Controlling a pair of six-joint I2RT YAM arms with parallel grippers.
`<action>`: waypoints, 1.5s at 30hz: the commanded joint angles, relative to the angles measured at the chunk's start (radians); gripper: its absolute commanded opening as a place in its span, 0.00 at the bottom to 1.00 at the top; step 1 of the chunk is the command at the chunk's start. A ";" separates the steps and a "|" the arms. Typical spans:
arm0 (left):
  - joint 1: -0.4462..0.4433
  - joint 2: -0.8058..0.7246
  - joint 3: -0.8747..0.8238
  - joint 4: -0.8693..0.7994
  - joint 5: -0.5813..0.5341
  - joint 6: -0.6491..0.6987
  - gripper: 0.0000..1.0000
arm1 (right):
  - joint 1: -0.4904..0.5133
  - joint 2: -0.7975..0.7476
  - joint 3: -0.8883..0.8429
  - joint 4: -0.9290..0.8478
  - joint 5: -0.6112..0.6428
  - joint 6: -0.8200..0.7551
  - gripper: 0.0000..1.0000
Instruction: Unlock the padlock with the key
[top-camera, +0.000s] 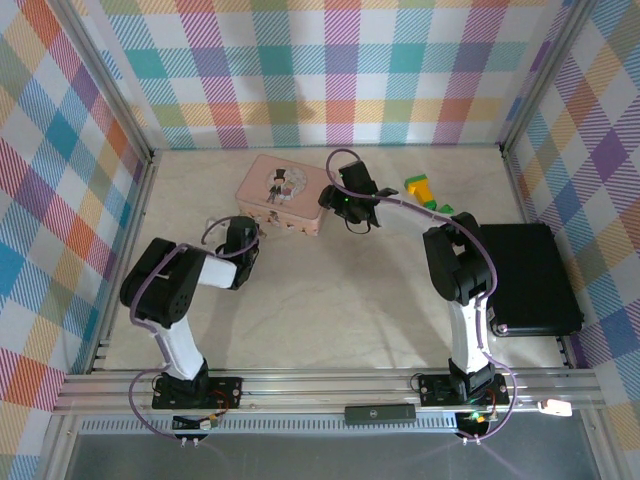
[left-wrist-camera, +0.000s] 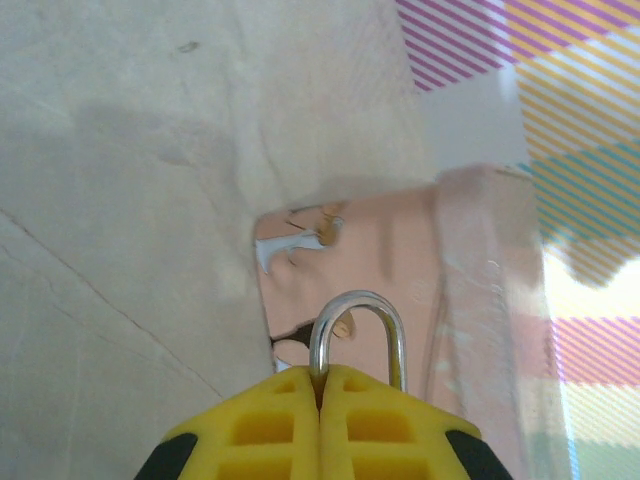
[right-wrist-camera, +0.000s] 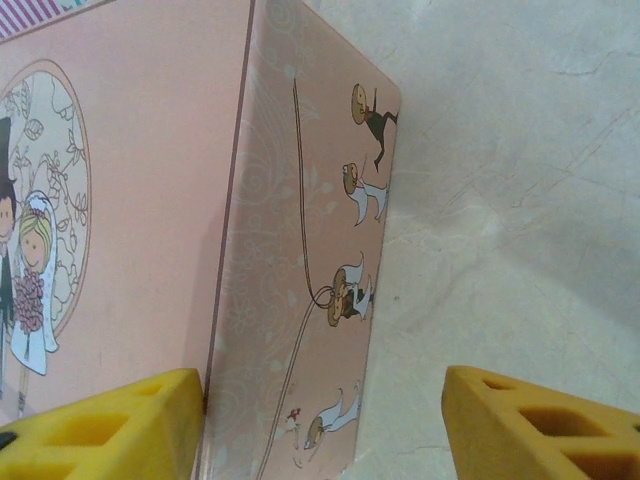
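Silver U-shackle of padlock (left-wrist-camera: 318, 345) stands upright out of the pinched tips of left gripper (left-wrist-camera: 320, 392); body hidden between the pads, lock state unclear.

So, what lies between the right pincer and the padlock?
The pink tin: in the top view it sits between the right pincer and the left pincer holding the padlock.

The walls (top-camera: 330, 70) wear a pastel plaid of pink, teal, orange and purple. The table (top-camera: 330, 320) is cream, faintly veined. The tin (top-camera: 262, 178) is pale pink with cartoon wedding figures. The padlock (left-wrist-camera: 357, 297) shows a silver shackle. The left gripper (left-wrist-camera: 320, 395) and right gripper (right-wrist-camera: 320, 400) are yellow-fingered. The toy block (top-camera: 420, 188) is yellow and green, the case (top-camera: 530, 270) black.
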 joint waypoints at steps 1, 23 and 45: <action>0.007 -0.133 -0.024 -0.112 0.103 0.165 0.00 | -0.011 -0.076 0.011 -0.027 -0.051 -0.100 0.67; -0.417 -0.292 0.089 -0.822 0.242 0.566 0.00 | -0.134 -0.556 -0.447 -0.249 -0.028 -0.552 0.79; -0.499 -0.076 0.356 -1.010 0.060 0.637 0.73 | -0.459 -0.715 -0.915 0.418 0.052 -0.761 0.82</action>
